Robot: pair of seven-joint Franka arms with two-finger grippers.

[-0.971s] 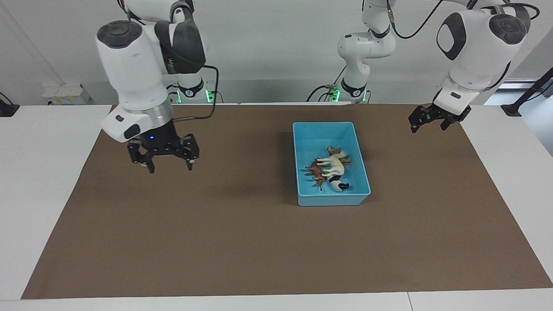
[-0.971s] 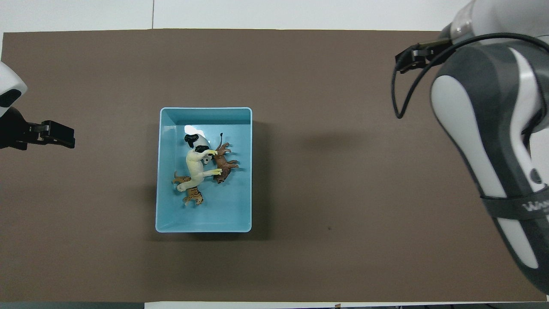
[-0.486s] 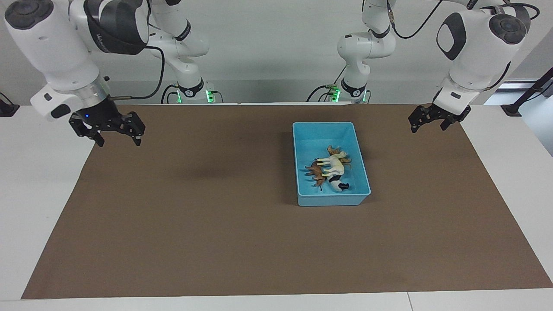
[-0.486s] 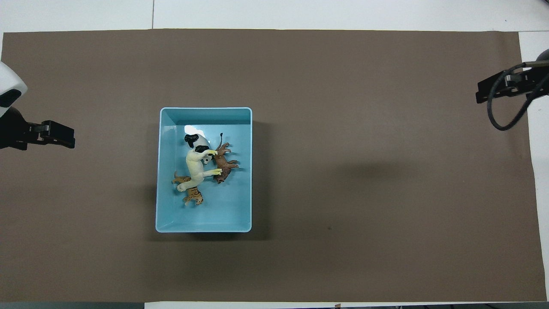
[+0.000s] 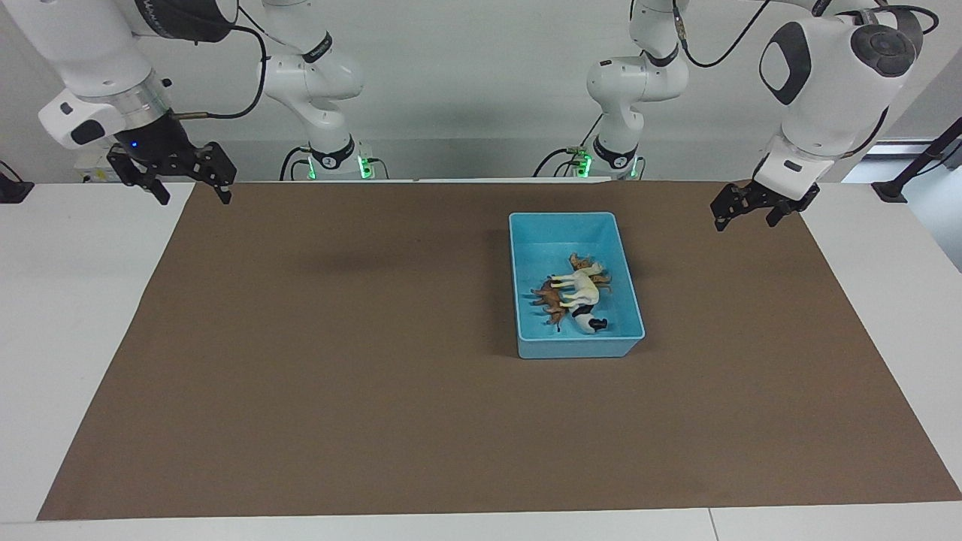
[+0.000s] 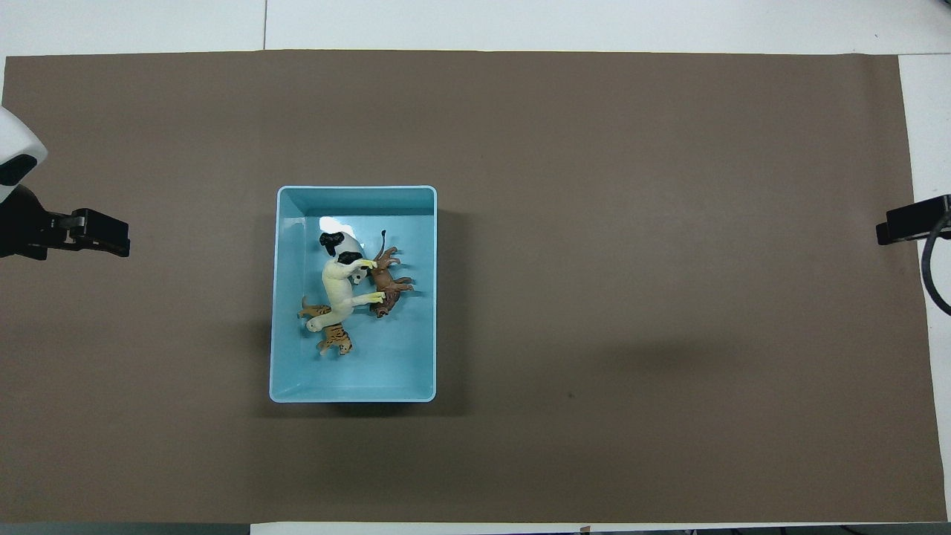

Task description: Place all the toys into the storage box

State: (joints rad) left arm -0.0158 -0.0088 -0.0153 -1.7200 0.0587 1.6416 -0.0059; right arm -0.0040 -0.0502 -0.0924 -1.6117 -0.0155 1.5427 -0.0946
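The light blue storage box (image 5: 564,220) (image 6: 356,191) stands on the mat, toward the left arm's end. All the toys lie bunched together inside it: a cream-white horse (image 5: 580,289) (image 6: 338,286), a brown lion (image 5: 549,297) (image 6: 388,279), an orange striped tiger (image 5: 579,262) (image 6: 336,341) and a black-and-white panda (image 5: 594,323) (image 6: 332,241). My right gripper (image 5: 194,197) (image 6: 903,227) hangs open and empty over the mat's edge at the right arm's end. My left gripper (image 5: 745,219) (image 6: 96,232) waits open and empty over the mat's edge at the left arm's end.
A brown mat (image 5: 376,376) (image 6: 631,223) covers most of the white table (image 5: 68,300). Both arm bases stand along the table edge at the robots' side.
My right gripper has risen and pulled back from over the mat to its edge at the right arm's end, with nothing in it. The left arm, the box and the toys have not moved.
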